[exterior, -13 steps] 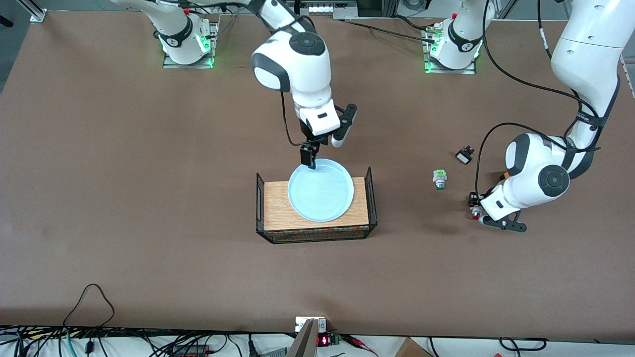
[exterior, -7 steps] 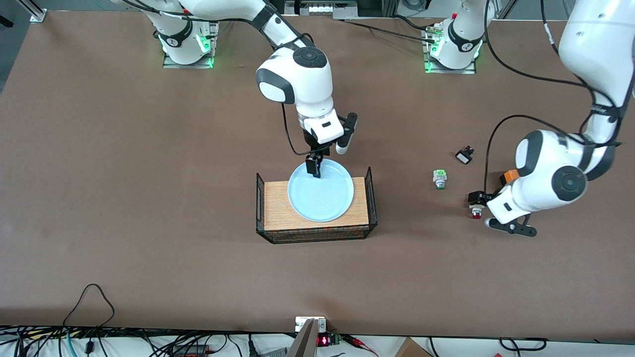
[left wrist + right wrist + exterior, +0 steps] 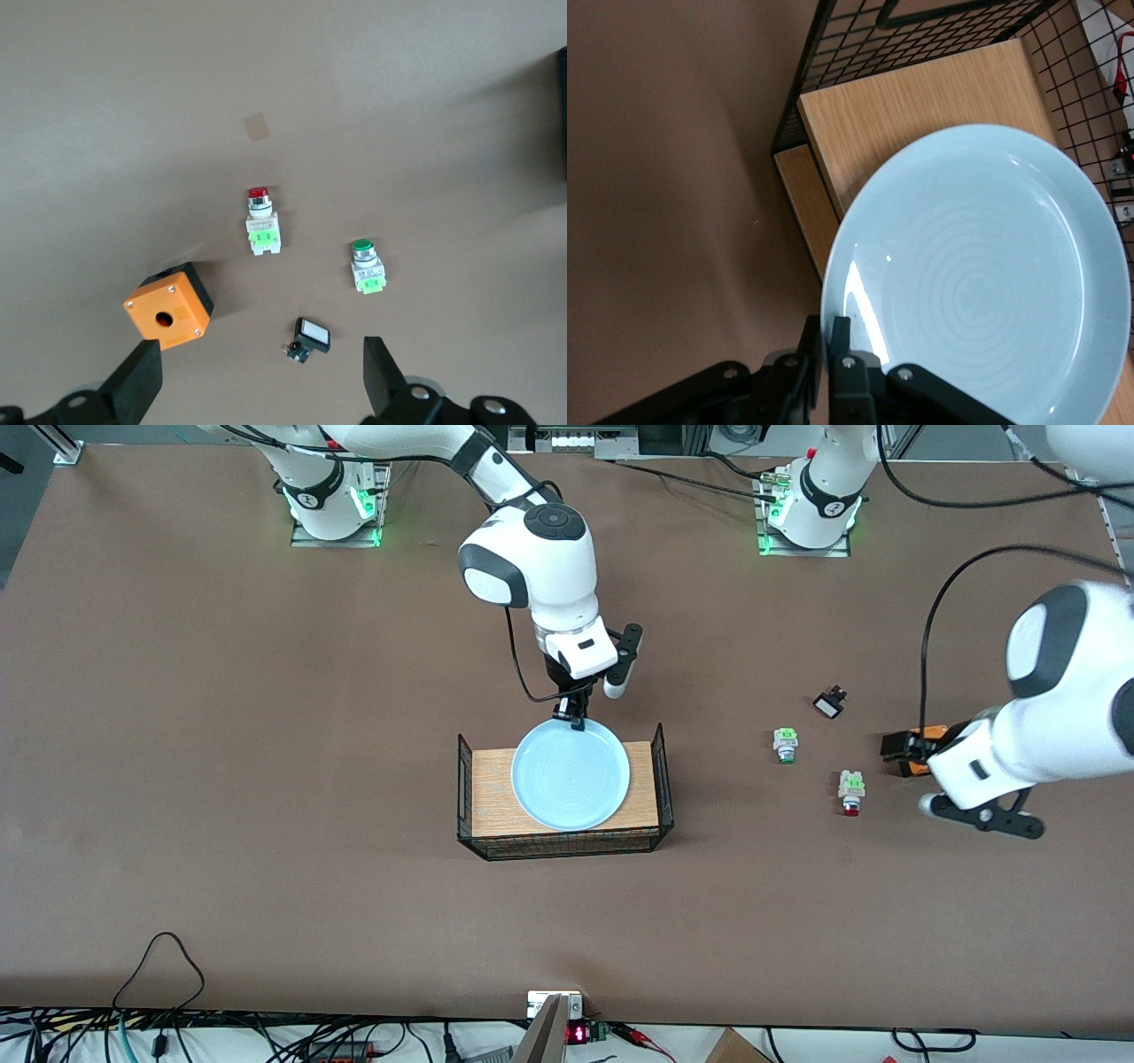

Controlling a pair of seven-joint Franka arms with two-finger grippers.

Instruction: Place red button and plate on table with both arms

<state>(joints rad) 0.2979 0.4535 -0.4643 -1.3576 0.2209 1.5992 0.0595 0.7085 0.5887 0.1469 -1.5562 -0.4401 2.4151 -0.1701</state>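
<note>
The red button [image 3: 850, 791] lies on the brown table [image 3: 266, 779] toward the left arm's end, red tip toward the front camera; it also shows in the left wrist view [image 3: 262, 221]. My left gripper [image 3: 904, 751] is open and empty, up in the air over the orange box; in its wrist view [image 3: 261, 390] the jaws stand wide apart. The pale blue plate [image 3: 571, 773] rests on the wood-topped platform [image 3: 492, 797]. My right gripper [image 3: 578, 722] is shut on the plate's rim at its edge farthest from the front camera, as the right wrist view [image 3: 830, 323] shows on the plate [image 3: 983, 266].
A green-tipped button [image 3: 785, 744], a small black-and-white part [image 3: 829, 704] and an orange box [image 3: 921, 737] lie near the red button. The platform has black wire mesh sides [image 3: 659, 779].
The left gripper let go of the red button, rose and drew away toward the left arm's end; the button now lies on the table. The right gripper lowered onto the plate's rim.
</note>
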